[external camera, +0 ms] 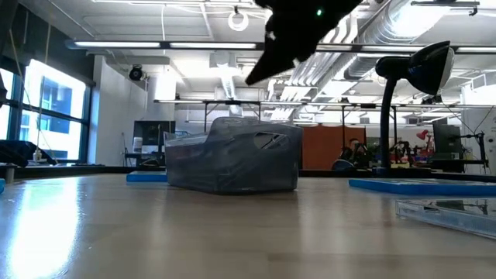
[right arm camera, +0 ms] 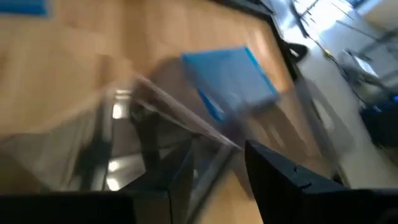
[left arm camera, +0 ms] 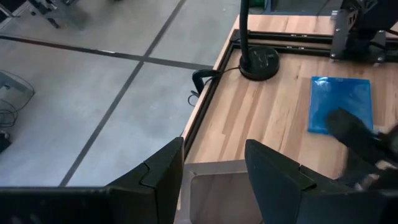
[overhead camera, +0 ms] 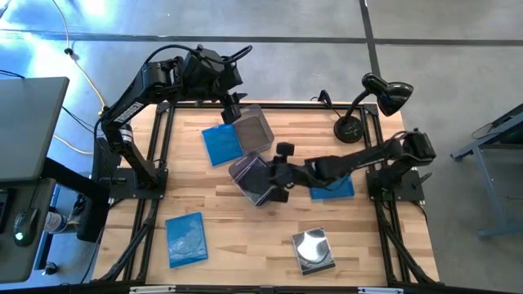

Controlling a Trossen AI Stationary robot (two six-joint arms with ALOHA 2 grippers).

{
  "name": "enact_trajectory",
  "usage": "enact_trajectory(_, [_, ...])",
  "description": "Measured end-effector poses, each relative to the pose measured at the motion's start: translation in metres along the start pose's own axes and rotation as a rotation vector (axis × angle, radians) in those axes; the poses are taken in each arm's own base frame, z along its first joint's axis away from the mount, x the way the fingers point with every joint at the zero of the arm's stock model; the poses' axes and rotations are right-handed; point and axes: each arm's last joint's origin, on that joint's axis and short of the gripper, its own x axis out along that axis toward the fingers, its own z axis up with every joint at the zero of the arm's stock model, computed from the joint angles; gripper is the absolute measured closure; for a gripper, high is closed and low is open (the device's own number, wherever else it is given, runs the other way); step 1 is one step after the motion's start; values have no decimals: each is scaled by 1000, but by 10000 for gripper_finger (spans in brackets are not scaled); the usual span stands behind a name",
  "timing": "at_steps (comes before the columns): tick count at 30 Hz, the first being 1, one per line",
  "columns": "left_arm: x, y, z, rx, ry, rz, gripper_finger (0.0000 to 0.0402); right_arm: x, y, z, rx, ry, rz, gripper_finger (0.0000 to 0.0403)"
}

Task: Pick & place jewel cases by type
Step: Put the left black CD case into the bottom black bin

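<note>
Three blue jewel cases lie flat on the table (overhead camera: 204,196): one (overhead camera: 221,144) touching the far tub (overhead camera: 252,127), one (overhead camera: 185,238) well off toward the near-left corner, and one (overhead camera: 335,189) under the right arm, on the lamp side of the near tub (overhead camera: 254,177). A silver-faced case (overhead camera: 313,249) sits near the front edge, well apart from both tubs. The near tub seems to hold dark cases, though I cannot tell how many. So the sorting looks partly done at best: no blue case is clearly binned, and the silver one remains out.

The right claw (overhead camera: 280,173) hangs over the near tub's rim, fingers apart with nothing visibly between them. The left claw (overhead camera: 232,112) hovers just beyond the far tub, parted and empty.

The table is pale wood planks in a black frame, with a black desk lamp (overhead camera: 372,102) at the far-right corner. Around it lies grey concrete floor; beyond, a large open workshop with ceiling ducts and windows.
</note>
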Motion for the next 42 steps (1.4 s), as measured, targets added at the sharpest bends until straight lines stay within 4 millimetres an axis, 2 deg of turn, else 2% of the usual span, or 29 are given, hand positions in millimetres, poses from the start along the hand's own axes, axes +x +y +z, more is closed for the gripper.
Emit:
enact_trajectory(3, [0,0,0,0,0,0,234,5,-8,-6,-2,52,9,268])
enact_trajectory(7, [0,0,0,0,0,0,234,10,-16,-13,61,106,131,268])
enact_trajectory(10, [0,0,0,0,0,-2,234,13,-24,-19,121,166,117,267])
enact_trajectory(13, [2,-1,0,0,1,-19,234,19,-36,-24,242,201,96,266])
enact_trajectory(18, [2,-1,0,1,2,-21,234,30,-63,-32,505,243,224,257])
enact_trajectory(23, [2,-1,0,0,2,-25,234,37,-83,-38,599,254,309,251])
enact_trajectory(27, [2,-1,0,1,3,-25,234,40,-83,-43,657,227,412,251])
enact_trajectory(33, [2,-1,0,6,4,-26,234,45,-76,-59,675,221,405,251])
enact_trajectory(42, [2,-1,0,7,4,-26,234,49,-74,-61,671,181,442,253])
